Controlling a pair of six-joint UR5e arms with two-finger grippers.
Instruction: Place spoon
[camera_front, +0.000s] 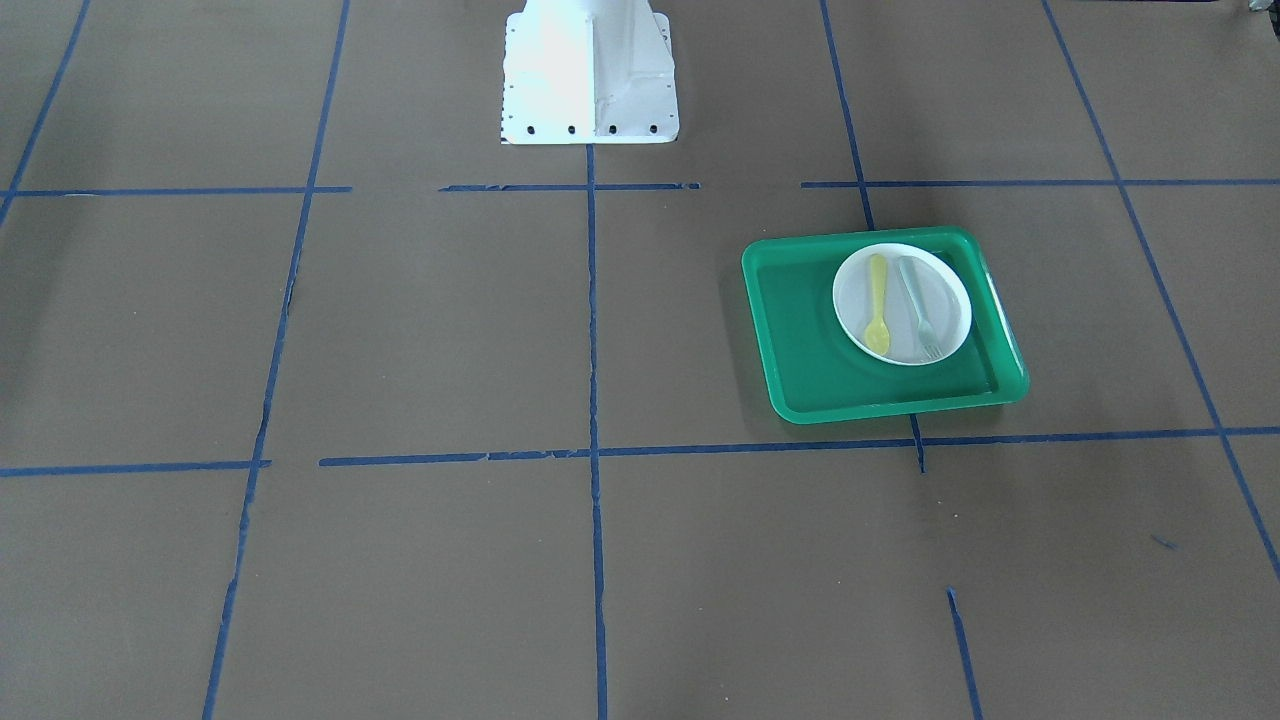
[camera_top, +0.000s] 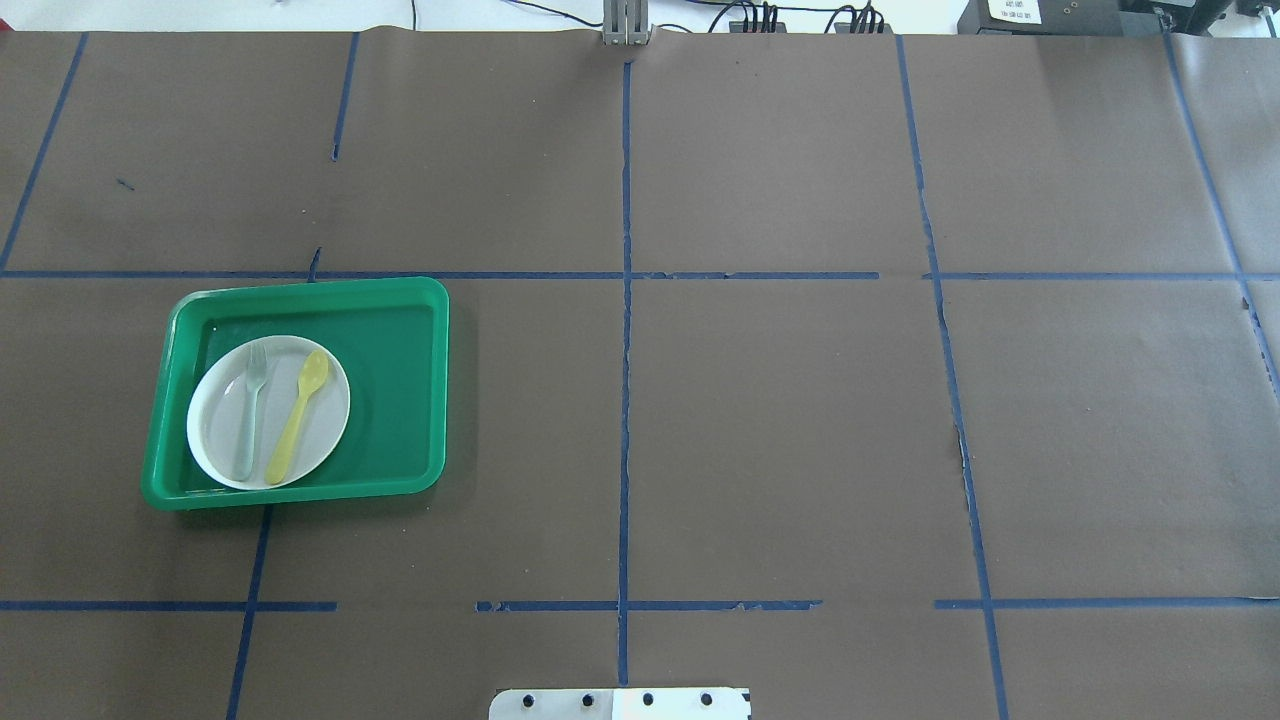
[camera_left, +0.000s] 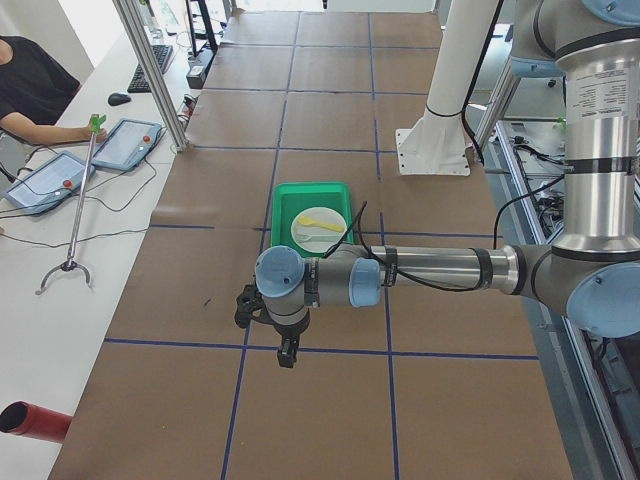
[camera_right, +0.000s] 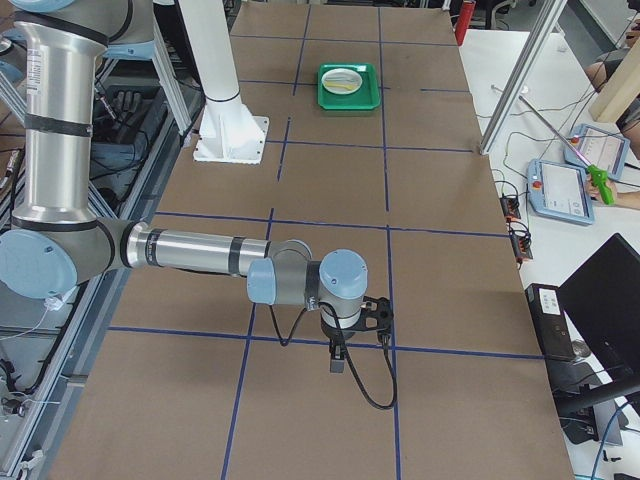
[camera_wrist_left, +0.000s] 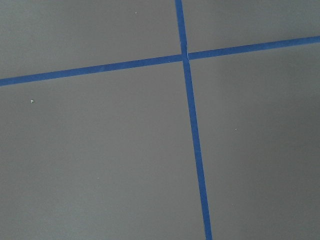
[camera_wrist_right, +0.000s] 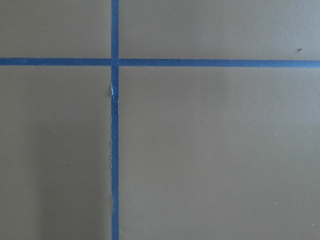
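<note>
Plainly, the spoon (camera_top: 298, 417) lies flat on the white plate (camera_top: 215, 435), on the half of the plate toward the table's middle. Its oval bowl points away from the robot and its handle end reaches the plate's rim on the robot's side. Just beside it on the same plate — parallel, not touching — lies a pale grey-green fork (camera_top: 250, 412), with its tines also away from the robot. Around the plate is a green tray (camera_top: 400, 400), whose bare floor shows mostly on the spoon's side of the plate and beyond it.

The left gripper (camera_left: 286, 355) hangs pointing down from a level forearm, above the brown table (camera_top: 780, 400) and well apart from the plate. It shows only in the side view, so I cannot tell whether its fingers are spread or pressed together. The right gripper (camera_right: 338, 362) also points down, much farther from the plate — toward the table's other end — and its state cannot be told either. Both wrist views show only brown table cover crossed by blue tape lines (camera_wrist_left: 192, 140).
</note>
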